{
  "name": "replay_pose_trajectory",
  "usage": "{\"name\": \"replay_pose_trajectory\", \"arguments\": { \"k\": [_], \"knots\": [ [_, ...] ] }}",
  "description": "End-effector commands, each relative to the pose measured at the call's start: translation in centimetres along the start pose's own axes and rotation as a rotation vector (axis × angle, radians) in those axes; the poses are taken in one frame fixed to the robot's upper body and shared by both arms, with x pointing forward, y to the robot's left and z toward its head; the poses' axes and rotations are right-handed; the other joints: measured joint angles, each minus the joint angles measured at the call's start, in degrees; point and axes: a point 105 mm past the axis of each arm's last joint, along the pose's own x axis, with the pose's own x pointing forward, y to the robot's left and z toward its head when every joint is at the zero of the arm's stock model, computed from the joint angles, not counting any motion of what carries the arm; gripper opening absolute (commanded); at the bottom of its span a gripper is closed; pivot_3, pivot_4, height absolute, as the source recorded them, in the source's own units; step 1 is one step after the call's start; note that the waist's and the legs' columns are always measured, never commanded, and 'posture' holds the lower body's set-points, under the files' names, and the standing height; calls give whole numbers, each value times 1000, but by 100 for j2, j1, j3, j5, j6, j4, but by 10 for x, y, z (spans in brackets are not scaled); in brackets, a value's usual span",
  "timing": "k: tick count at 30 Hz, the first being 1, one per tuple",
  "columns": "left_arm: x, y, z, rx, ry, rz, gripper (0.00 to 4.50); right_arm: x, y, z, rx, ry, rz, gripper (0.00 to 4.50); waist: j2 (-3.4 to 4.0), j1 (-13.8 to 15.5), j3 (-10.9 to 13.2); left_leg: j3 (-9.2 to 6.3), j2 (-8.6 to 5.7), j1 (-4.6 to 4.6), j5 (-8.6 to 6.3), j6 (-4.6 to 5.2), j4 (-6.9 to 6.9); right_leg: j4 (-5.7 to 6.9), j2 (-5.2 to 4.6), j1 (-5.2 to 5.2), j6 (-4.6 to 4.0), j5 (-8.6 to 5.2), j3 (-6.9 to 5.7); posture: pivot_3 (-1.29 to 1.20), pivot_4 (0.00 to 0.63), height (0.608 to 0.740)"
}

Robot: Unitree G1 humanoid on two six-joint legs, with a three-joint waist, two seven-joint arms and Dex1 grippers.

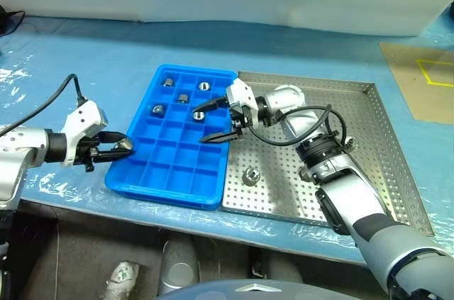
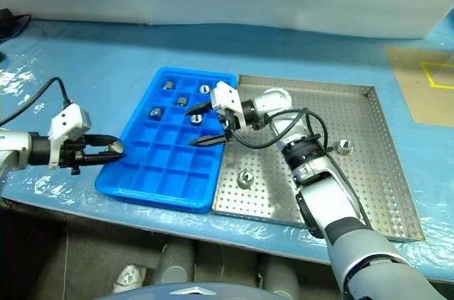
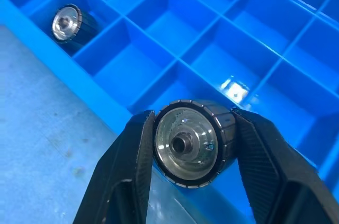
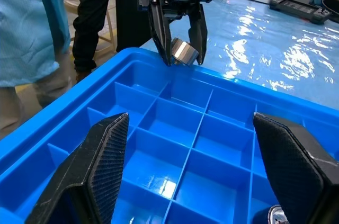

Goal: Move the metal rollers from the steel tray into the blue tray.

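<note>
My left gripper (image 1: 128,147) is shut on a metal roller (image 3: 192,143), level with the near left rim of the blue tray (image 1: 177,165). The right wrist view shows that same roller (image 4: 184,52) gripped just above the rim. Several rollers lie in the tray's far compartments, among them one (image 1: 168,82) at the back and one (image 1: 157,109) nearer. My right gripper (image 1: 200,124) hangs open over the middle of the blue tray, holding nothing. The steel tray (image 1: 312,81) to the right holds a roller (image 1: 249,176) near its front left and another (image 2: 345,147) beside my right forearm.
The trays sit side by side on a blue plastic-covered table, whose front edge runs close under them. A brown board (image 1: 425,87) lies at the far right. A person in a light blue coat (image 4: 32,23) stands beyond the table's left side.
</note>
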Motion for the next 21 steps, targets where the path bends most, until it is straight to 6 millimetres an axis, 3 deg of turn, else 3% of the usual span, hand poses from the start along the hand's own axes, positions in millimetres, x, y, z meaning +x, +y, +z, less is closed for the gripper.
{"name": "replay_pose_trajectory", "arguments": {
  "k": [1,7,14,18,21],
  "knots": [
    [4,7,-4,20,16,27,1926,-8,-2,9,-43,-15,-23,3855,-1,-5,0,0,0,0,1,-2,0,0,1,0,0,0,0,305,150,740],
    [12,9,-10,24,27,6,1926,-15,-1,5,-38,-1,-54,3855,-1,-40,-2,0,1,11,9,-15,0,3,8,0,0,0,9,273,150,740],
    [9,14,-18,36,79,-12,4060,-18,-1,3,-31,5,-87,3855,1,-103,-3,0,0,24,17,-29,-1,12,8,6,1,0,14,256,150,740],
    [6,18,-12,56,79,-17,4060,-20,-1,5,-28,0,-93,3855,0,-150,-3,0,-1,31,18,-31,-1,15,8,9,1,0,18,246,150,740],
    [2,30,7,103,44,11,4060,-23,-1,5,-28,8,-104,3855,0,-150,-3,0,-1,30,20,-33,-2,15,8,8,1,0,19,227,150,740]
  ]
}}
